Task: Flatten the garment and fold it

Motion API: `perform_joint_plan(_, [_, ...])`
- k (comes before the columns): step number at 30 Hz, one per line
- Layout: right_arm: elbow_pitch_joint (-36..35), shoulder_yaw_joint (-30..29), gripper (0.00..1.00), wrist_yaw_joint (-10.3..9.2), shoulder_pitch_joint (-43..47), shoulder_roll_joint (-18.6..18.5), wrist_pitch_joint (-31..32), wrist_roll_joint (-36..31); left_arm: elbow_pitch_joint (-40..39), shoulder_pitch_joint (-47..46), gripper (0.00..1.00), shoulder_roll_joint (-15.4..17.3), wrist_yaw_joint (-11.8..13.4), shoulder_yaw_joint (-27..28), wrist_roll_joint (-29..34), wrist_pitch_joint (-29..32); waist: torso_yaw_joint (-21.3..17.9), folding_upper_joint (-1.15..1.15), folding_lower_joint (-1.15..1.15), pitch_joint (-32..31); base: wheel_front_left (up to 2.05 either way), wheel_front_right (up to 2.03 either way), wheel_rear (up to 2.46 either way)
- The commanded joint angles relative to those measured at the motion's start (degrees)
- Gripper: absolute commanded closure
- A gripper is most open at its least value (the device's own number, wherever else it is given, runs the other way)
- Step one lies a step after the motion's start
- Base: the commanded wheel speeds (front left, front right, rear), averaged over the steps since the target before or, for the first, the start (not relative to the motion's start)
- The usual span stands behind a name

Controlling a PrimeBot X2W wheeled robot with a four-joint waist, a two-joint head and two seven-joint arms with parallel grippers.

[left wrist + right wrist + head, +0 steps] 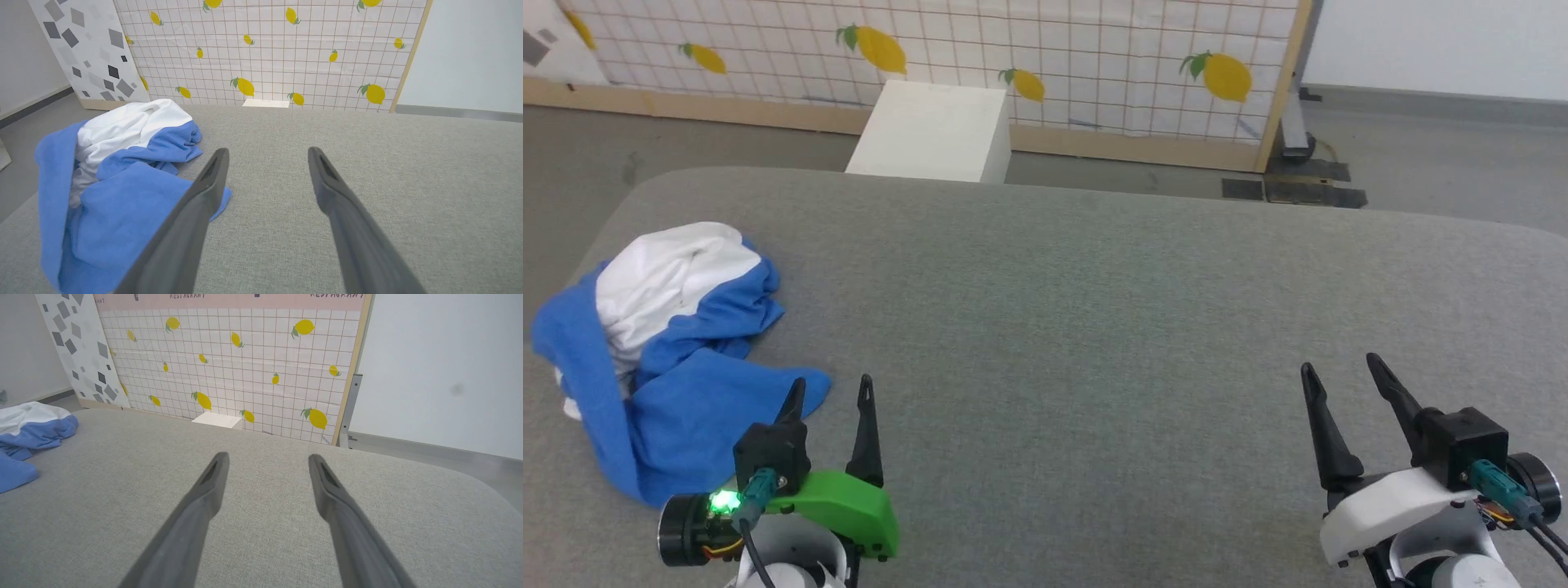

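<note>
**Crumpled shirt left of the left claw, both claws wide**

The grey cloth-covered table (1094,327) stretches ahead of both claws and between them, bare on the right claw's side. Beyond its far edge, ahead of the claws, stands a gridded screen (1054,49) printed with lemons.

The shirt (678,367) lies in a crumpled heap just left of the left claw (832,379), well apart from the right claw (1339,361), near the table's left edge. Its long axis runs roughly along the line of the left claw's fingers, near to far. The white body is bunched at the far end, and blue sleeve cloth spreads at the near end, alongside the claw. One blue fold reaches under the tip of the left finger; they do not touch. The heap is too rumpled to tell which way the neck points.

A white box (931,131) stands beyond the table, ahead and slightly right of the left claw.

Both claws sit above the table with their fingers spread wide and nothing between them.
</note>
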Motion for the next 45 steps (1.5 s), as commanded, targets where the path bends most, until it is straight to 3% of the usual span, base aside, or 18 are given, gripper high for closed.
perform_joint_plan(1, [0.29, -0.03, 0.0, -0.02, 0.34, 0.03, -0.53, 0.6, 0.44, -0.95, 0.0, 0.38, 0.43, -0.17, -0.92, -0.78, 1.27, 0.0, 0.0, 0.01, 0.0, 0.0, 0.0])
perform_joint_plan(45, [1.24, 1.3, 0.0, -0.05, 0.05, 0.08, -4.36, 4.28, 0.99, 1.8, 0.0, 1.85, 5.57, 0.87, -6.44, -6.3, 16.94, 0.0, 0.0, 0.67, 0.0, 0.0, 0.0])
